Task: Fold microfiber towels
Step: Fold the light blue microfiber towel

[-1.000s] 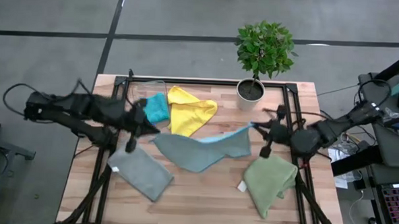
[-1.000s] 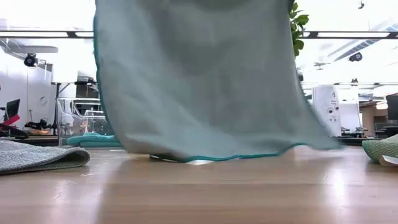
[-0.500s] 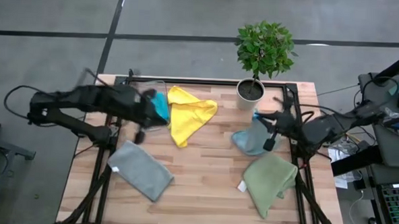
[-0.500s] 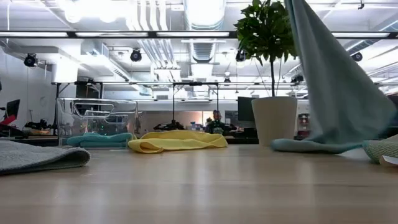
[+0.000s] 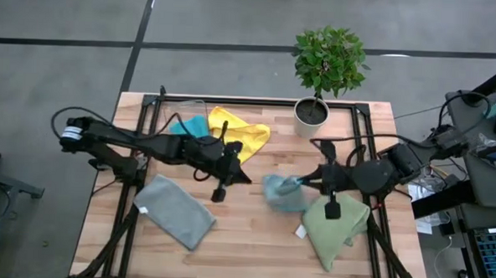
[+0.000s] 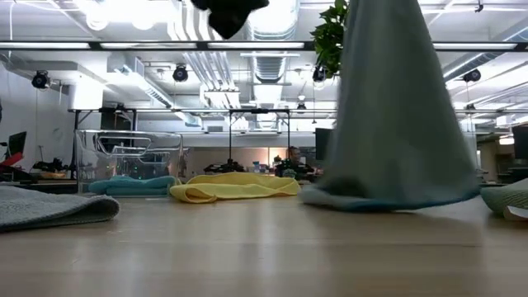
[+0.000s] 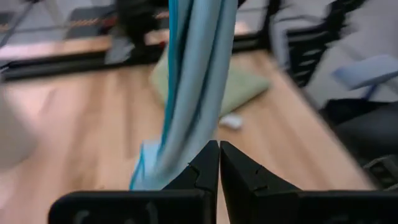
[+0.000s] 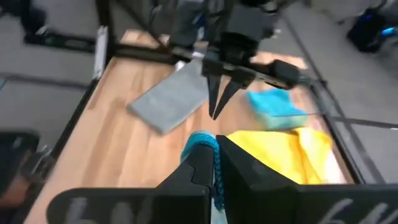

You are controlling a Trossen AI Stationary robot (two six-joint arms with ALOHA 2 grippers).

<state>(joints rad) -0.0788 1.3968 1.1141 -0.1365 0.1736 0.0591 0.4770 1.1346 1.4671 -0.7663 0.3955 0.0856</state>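
1. The right gripper [image 5: 301,181] is pinched shut on a top edge of the soft light blue microfiber towel [image 5: 281,193]. In its wrist view the cloth's teal-stitched hem sits clamped between the dark fingers [image 8: 200,163].

2. That towel hangs straight down from the right gripper as a narrow drape. Its long axis is vertical, and its lower end [image 6: 388,194] flares out at about the level of the wooden table [image 5: 252,240] top.

3. The left gripper [image 5: 240,174] hovers above the table with its fingers [image 7: 205,165] pressed together and nothing between them. The hanging towel [image 7: 196,87] lies straight ahead of it, near but not touching.

4. The next move likely turns on this: the free edge hangs in front of the left gripper, which is the nearer free one. It would need to open before it can take a second corner.

5. Beyond the left gripper lie the crumpled yellow towel [image 5: 236,134] and the teal towel [image 5: 190,128]. The folded grey towel [image 5: 176,211] rests beside that arm, and the folded olive green towel [image 5: 336,227] lies just below the right gripper.
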